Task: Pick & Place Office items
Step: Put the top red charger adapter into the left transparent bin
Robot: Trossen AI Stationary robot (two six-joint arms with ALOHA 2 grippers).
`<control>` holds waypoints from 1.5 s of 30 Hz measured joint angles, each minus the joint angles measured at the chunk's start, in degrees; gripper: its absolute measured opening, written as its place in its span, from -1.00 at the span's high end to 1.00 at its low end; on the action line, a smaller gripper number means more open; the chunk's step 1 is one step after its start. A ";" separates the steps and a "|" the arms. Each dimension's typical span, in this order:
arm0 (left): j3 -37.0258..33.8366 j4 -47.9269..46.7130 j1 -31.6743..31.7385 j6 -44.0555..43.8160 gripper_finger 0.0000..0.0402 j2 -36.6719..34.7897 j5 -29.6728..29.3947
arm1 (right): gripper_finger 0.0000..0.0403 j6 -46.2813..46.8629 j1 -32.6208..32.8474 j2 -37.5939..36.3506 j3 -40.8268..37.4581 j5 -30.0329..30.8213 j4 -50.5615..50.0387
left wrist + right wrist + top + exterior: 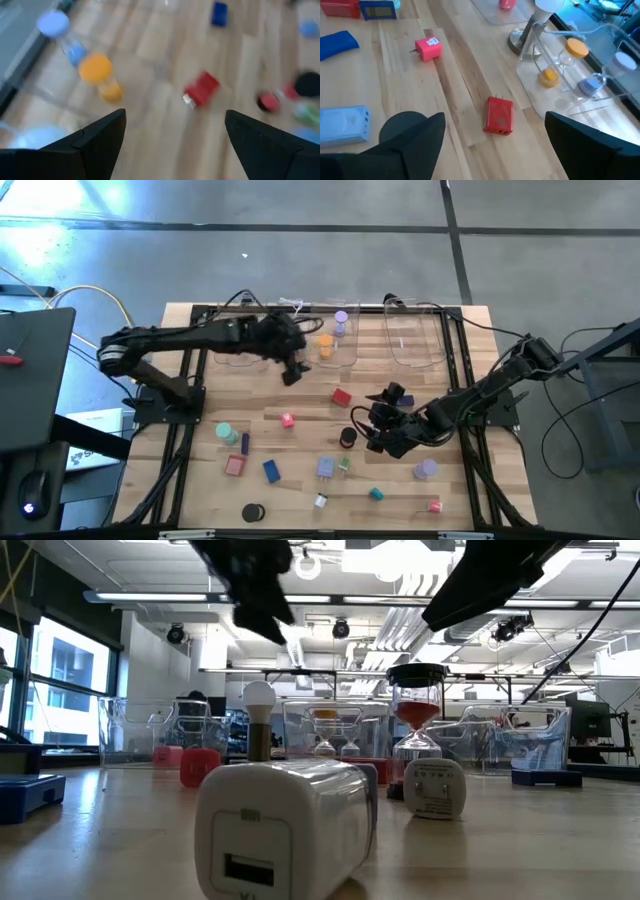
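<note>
Small office items lie scattered over the wooden table (300, 442): a red block (342, 396), a pink plug (288, 419), a black disc (347, 438), a teal cylinder (226, 432), blue blocks and a purple cylinder (427, 470). My left gripper (293, 370) hangs open above the table's far middle. In its wrist view, my left gripper (175, 115) looks down on the red block (201, 89). My right gripper (368, 420) is open and high over the centre. Its wrist view (495, 117) shows the red block (499, 115) ahead of the fingers and the black disc (405, 125) beside one finger.
Clear trays (415, 340) line the far edge. One holds an orange hourglass (325, 345) and a purple one (341, 323). A white dome on a silvery base (540, 15) stands by the trays. In the low view a white charger (285, 830) lies close in front.
</note>
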 joint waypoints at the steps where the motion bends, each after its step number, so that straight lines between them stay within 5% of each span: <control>1: 0.00 -2.56 -0.87 -0.86 -0.66 -0.95 0.03 | -0.65 -0.81 -0.23 0.00 0.00 0.01 0.37; 8: -0.04 -16.18 -7.42 -5.14 -0.66 -5.63 -0.06 | -0.65 -8.40 -1.36 0.00 0.02 -0.44 5.87; 19: -2.22 -16.77 -14.90 -4.81 -0.66 -13.77 -2.35 | -0.65 -9.32 -5.30 -0.02 0.02 2.66 3.51; 26: -5.92 -14.15 -15.33 -5.10 -0.66 -19.81 0.91 | -0.65 -4.15 -16.58 0.29 0.02 -13.46 -5.17; 32: -12.47 -10.16 -15.33 -5.92 -0.66 -24.97 -0.48 | -0.65 -5.24 -18.85 3.25 0.02 -21.54 -5.20; 45: -22.16 -0.69 -15.33 -7.83 -0.66 -28.87 -0.04 | -0.65 -9.13 -18.71 17.12 0.02 -16.87 4.59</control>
